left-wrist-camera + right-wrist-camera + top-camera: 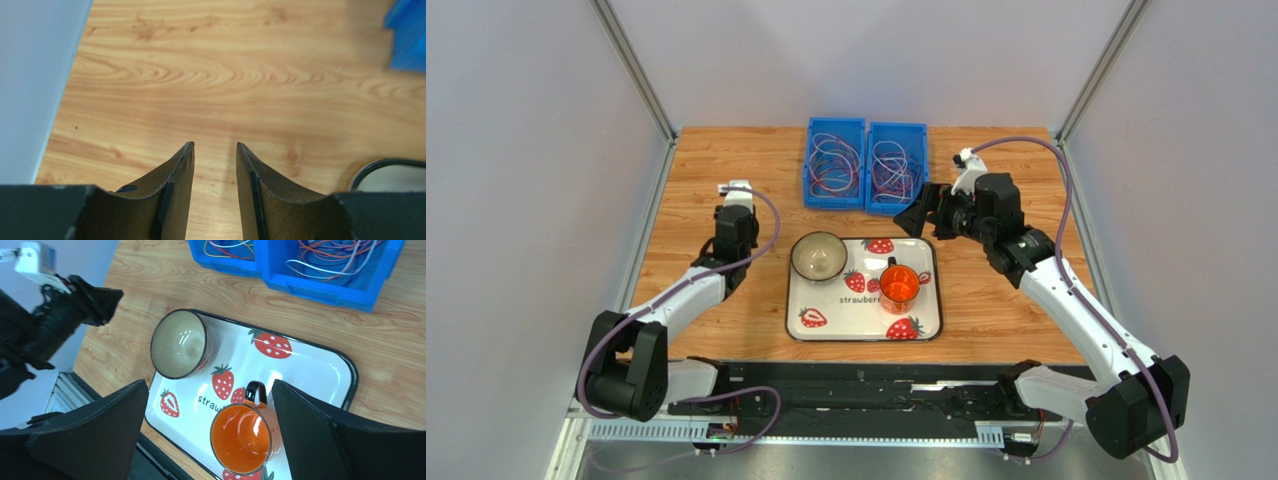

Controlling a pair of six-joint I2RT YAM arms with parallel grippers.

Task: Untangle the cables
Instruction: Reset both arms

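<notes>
The cables are thin red, white and orange wires coiled in two blue bins at the far middle of the table, one bundle in the left bin (833, 165) and one in the right bin (894, 170). They also show in the right wrist view (330, 260). My right gripper (918, 215) is wide open and empty, hovering by the right bin's front edge above the tray's far right corner; in its wrist view the gripper (210, 385) frames the orange mug. My left gripper (729, 205) is open and empty over bare wood at the left, its gripper (214, 146) far from the bins.
A strawberry-print tray (926, 320) in the table's middle carries a beige bowl (818, 256) and an orange mug (899, 286). The blue bins' walls (866, 165) stand just beyond it. White walls close the left and right sides. A bin corner (407, 35) shows in the left wrist view.
</notes>
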